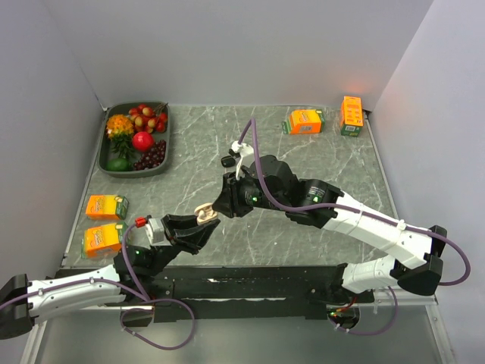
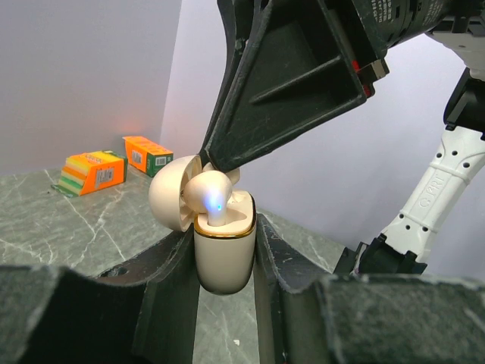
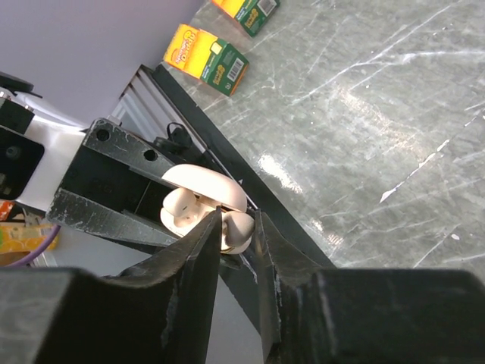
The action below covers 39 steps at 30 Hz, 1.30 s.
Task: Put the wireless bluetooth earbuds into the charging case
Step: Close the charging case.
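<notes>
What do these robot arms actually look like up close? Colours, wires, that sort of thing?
The left arm and right arm have white shells and black joints. The left end effector and right end effector are black, each with two chunky angular fingers. Purple cables loop along both arms. Small green lights glow on the right arm.

charging case [image 2: 223,262]: cream plastic, smooth and glossy, with a shiny gold-toned band at the rim
earbud [image 2: 211,189]: same smooth glossy cream plastic
left gripper fingers [image 2: 167,296]: black plastic, matt, faintly grainy
table [image 2: 61,227]: grey marble-look top, smooth, slight sheen
cartons [image 2: 95,171]: printed card, slightly glossy
right arm shell [image 2: 443,182]: white plastic, smooth, satin
</notes>
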Each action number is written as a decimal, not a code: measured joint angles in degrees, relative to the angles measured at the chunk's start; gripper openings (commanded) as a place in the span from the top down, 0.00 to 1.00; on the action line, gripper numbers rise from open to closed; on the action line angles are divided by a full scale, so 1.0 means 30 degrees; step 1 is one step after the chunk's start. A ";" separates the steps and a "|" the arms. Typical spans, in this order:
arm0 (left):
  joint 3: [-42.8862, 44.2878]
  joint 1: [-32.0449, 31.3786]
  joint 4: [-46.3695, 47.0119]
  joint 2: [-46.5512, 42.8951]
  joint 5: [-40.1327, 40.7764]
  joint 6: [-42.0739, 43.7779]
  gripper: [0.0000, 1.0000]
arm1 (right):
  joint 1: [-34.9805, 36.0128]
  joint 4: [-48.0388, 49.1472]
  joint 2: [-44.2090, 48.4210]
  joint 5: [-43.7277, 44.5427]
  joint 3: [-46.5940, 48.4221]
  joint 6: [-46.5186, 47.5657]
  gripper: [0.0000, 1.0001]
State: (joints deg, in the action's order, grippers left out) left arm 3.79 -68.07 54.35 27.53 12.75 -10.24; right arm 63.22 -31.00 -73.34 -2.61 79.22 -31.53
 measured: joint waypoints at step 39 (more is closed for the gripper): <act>0.0000 0.0000 -0.0233 0.0568 -0.0022 0.0007 0.99 | 0.3781 0.1821 0.1617 0.4867 -0.0576 0.6623 1.00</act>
State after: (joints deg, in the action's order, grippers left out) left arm 3.79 -68.07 53.65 29.23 12.69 -10.22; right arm 74.56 -25.54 -68.49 11.99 77.49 -11.66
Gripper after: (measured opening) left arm 0.334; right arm 0.225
